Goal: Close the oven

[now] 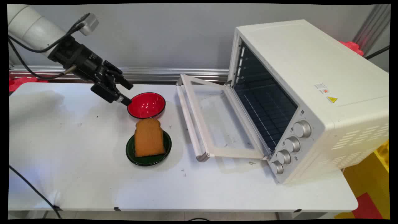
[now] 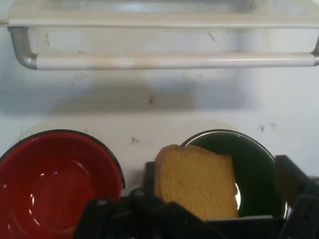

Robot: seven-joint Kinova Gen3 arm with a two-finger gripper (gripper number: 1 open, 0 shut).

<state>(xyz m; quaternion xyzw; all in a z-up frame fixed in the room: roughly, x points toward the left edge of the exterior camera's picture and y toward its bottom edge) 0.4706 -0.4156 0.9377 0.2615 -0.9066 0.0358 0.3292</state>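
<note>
The hand (image 1: 126,93) is being held low over the surface (image 1: 77,155), toward its far edge and left of centre, with its fingers standing apart and nothing being gripped between them. One fingertip is lying just beside the left rim of a red bowl (image 1: 146,105); whether the rim is being touched cannot be told.

The red bowl is sitting upright and empty on the surface. Just in front of it, toward the near edge, a dark green plate (image 1: 148,155) is being occupied by a slice of toast (image 1: 149,137), which is lying across the plate and overhanging its far rim, close to the bowl.

In the hand view the toast (image 2: 197,181) and the green plate (image 2: 254,164) are being seen between the spread fingers (image 2: 289,179), with the red bowl (image 2: 55,184) alongside.

On the right half of the surface a white toaster oven (image 1: 311,93) is standing with its glass door (image 1: 217,121) lowered open toward the bowl and plate, its handle (image 1: 189,121) nearest them. Four knobs (image 1: 289,146) are being shown on its front panel.
</note>
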